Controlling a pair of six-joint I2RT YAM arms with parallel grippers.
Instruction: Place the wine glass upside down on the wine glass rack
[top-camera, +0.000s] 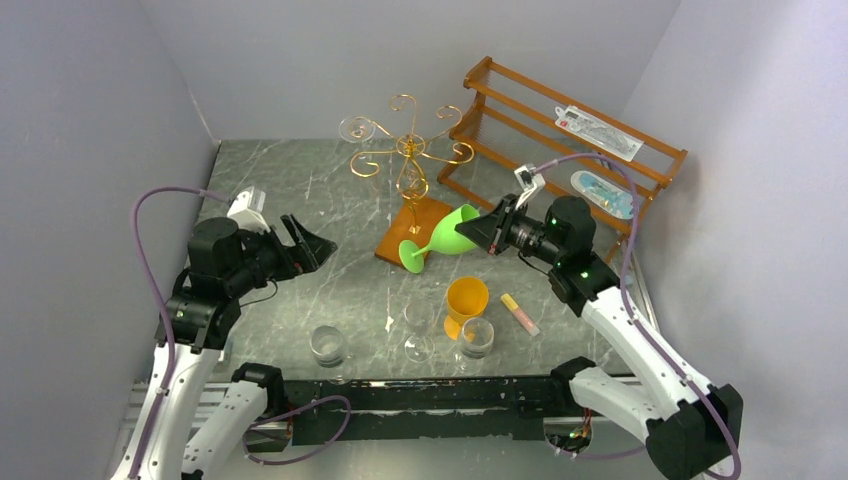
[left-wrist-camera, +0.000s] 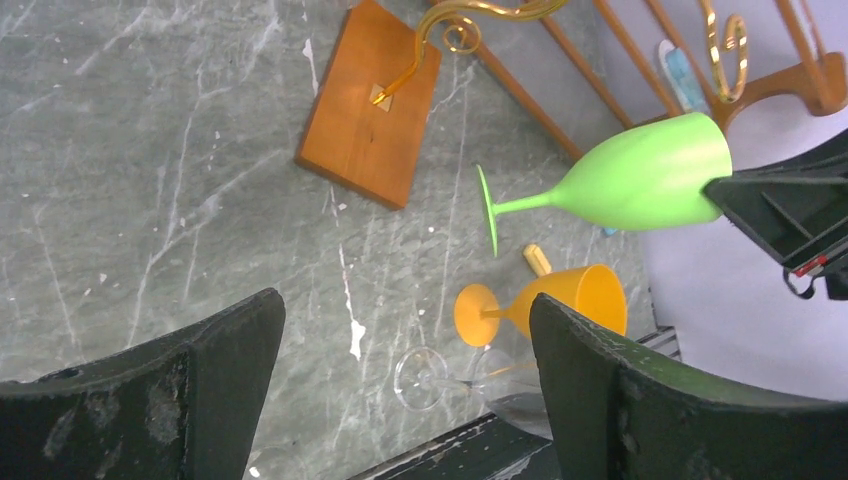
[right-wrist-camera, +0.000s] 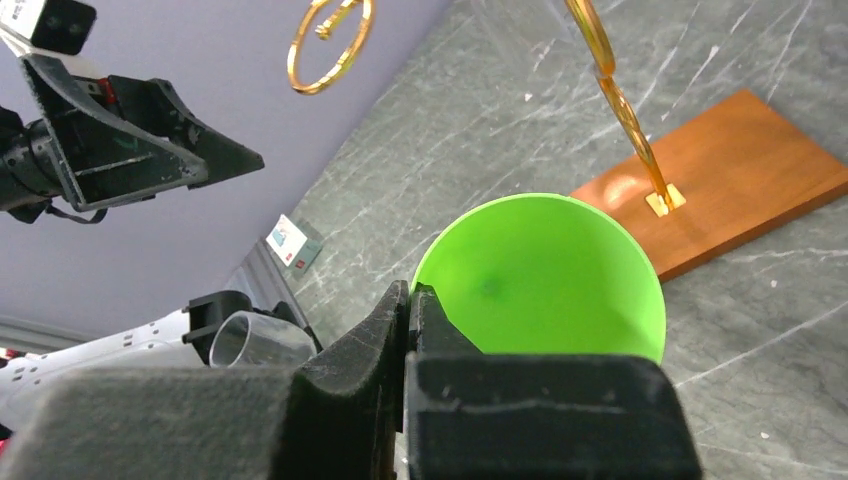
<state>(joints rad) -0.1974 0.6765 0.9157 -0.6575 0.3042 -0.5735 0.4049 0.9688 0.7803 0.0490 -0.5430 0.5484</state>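
My right gripper (top-camera: 486, 228) is shut on the rim of the green wine glass (top-camera: 448, 236), which hangs on its side above the table with its foot (top-camera: 409, 255) pointing left. In the right wrist view one finger lies inside the green bowl (right-wrist-camera: 545, 275) and the other outside, at the gripper (right-wrist-camera: 410, 291). The wine glass rack (top-camera: 408, 152), a gold wire tree on an orange-brown square base (top-camera: 424, 212), stands just behind and left of the glass. My left gripper (top-camera: 310, 245) stands open and empty at the left, pointing toward the glass (left-wrist-camera: 640, 178); its jaws (left-wrist-camera: 405, 305) are wide apart.
A clear glass (top-camera: 355, 128) hangs on the rack's upper left arm. Near the front edge lie an orange glass (top-camera: 466, 300), a clear stemmed glass (top-camera: 418, 332), two more clear stemmed glasses and a yellow-pink stick (top-camera: 519, 313). A brown slatted shelf (top-camera: 480, 72) with packets stands back right.
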